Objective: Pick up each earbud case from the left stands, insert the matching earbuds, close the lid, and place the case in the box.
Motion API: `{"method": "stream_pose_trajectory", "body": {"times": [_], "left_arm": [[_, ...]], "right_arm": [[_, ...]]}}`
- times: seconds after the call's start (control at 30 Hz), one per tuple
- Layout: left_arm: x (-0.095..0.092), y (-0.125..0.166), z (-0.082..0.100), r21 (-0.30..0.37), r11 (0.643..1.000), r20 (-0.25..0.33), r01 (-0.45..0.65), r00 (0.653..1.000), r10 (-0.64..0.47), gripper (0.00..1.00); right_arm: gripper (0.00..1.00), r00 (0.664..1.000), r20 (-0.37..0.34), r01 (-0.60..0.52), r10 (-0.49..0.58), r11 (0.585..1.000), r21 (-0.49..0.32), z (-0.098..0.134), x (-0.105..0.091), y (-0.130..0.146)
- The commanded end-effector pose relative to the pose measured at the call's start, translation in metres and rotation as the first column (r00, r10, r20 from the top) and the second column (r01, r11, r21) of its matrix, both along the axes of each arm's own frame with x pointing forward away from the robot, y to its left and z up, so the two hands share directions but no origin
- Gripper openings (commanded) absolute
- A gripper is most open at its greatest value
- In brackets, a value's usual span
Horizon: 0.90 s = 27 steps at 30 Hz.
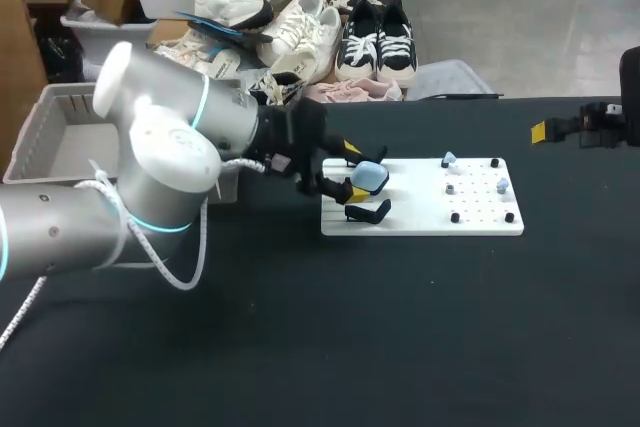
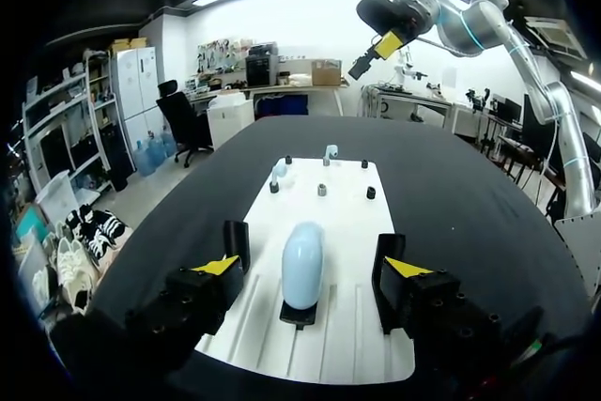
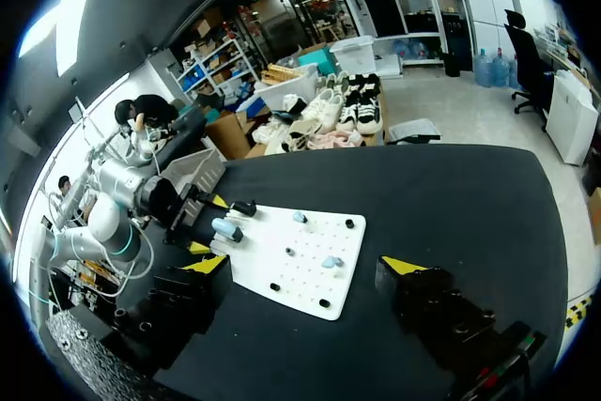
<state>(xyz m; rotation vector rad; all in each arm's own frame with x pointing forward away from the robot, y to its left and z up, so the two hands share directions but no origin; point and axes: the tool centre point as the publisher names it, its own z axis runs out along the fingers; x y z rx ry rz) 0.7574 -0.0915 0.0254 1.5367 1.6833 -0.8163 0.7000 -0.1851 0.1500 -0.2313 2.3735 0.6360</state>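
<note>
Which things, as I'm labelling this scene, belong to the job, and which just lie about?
Job: case, stand, earbuds, board, box, left gripper.
Lying about: spare pegs.

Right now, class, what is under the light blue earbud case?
A small black stand on the white board holds the earbud case; the case covers the stand's top.

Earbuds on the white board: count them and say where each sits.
2. One earbud sits at the far edge of the white board; the other earbud lies nearer its right end. Any inside the shut case would not show.
</note>
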Motion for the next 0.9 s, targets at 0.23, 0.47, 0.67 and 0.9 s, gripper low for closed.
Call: {"method": "stream_pose_trajectory", "body": {"times": [0.23,0.47,0.67,0.9], "left_arm": [[0.0022,-0.0009,-0.007,0.012,1.0,0.015,-0.022,1.0,0.022,0.93],[0.003,-0.0021,-0.0093,0.014,1.0,0.014,-0.024,1.0,0.023,0.87],[0.0026,-0.0026,-0.0125,0.018,1.0,0.012,-0.022,1.0,0.022,0.79],[0.0043,-0.0042,-0.0128,0.01,1.0,0.002,-0.024,1.0,0.024,0.68]], "right_arm": [[1.0,1.0,0.0,0.0,0.0,1.0,0.0,0.0,0.0,0.0],[1.0,1.0,0.0,0.0,0.0,1.0,0.0,0.0,0.0,0.0],[1.0,1.0,0.0,0.0,0.0,1.0,0.0,0.0,0.0,0.0],[1.0,1.0,0.0,0.0,0.0,1.0,0.0,0.0,0.0,0.0]]}}
